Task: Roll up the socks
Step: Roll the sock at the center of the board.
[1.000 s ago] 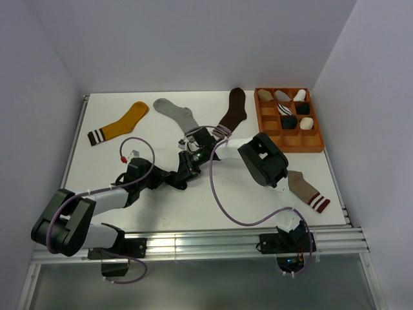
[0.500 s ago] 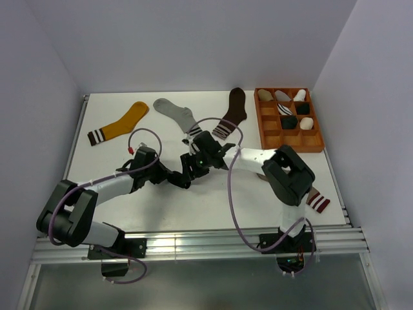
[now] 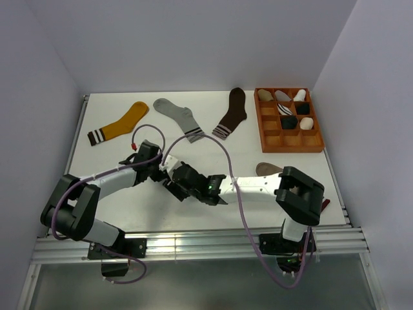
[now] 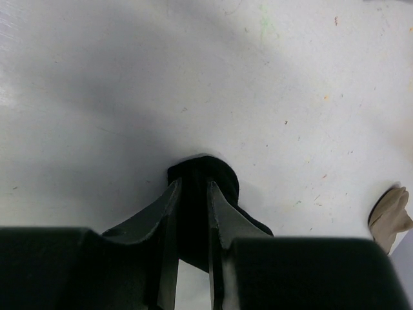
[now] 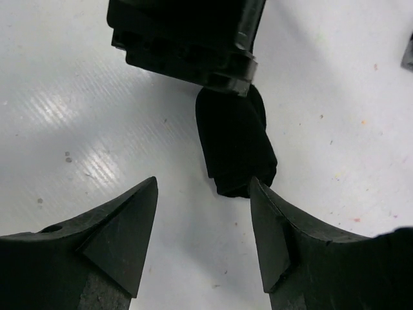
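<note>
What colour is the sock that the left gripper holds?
The sock is plain charcoal-black, with no stripes visible; the right wrist view shows it best.

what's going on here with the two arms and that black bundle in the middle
Two robot arms are rolling socks on a white table. The left arm's fingers are pinched on a black sock that is bunched into a short roll. The right arm's fingers stand open at the roll's free end, not closed on it. A mustard sock, a grey sock and a dark brown sock lie flat further back. A taupe sock waits by the right arm.
</note>
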Motion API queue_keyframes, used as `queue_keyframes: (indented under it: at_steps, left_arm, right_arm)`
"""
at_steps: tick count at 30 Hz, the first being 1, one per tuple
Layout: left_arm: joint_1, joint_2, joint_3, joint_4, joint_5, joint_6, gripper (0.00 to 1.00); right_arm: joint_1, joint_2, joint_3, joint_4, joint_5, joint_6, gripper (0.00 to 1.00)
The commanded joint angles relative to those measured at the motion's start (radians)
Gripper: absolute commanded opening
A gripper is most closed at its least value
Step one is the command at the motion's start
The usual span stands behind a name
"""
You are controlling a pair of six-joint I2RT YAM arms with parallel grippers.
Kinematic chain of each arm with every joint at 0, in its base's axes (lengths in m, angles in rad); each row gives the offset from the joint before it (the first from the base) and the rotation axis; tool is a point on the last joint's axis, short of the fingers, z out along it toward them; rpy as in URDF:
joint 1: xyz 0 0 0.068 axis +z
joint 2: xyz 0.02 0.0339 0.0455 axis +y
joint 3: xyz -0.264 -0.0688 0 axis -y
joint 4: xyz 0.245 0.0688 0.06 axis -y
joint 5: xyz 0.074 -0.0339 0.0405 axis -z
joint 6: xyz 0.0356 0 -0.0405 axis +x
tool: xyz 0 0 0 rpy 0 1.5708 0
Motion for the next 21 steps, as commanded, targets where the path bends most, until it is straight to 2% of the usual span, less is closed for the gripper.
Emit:
queue_keyframes:
  at_steps: [1, 11, 21]
  left_arm:
    - [-0.014, 0.04, 0.002, -0.133, -0.015, 0.051, 0.19]
    - [-0.02, 0.067, 0.034, -0.153, -0.012, 0.069, 0.19]
    - [-0.026, 0.08, 0.039, -0.15, 0.019, 0.077, 0.19]
  right_arm:
    - [0.044, 0.035, 0.014, 0.091, 0.166, -0.113, 0.66]
    - [0.086, 0.144, 0.044, 0.167, 0.256, -0.248, 0.69]
    - [0.089, 0.26, 0.089, 0.165, 0.289, -0.302, 0.7]
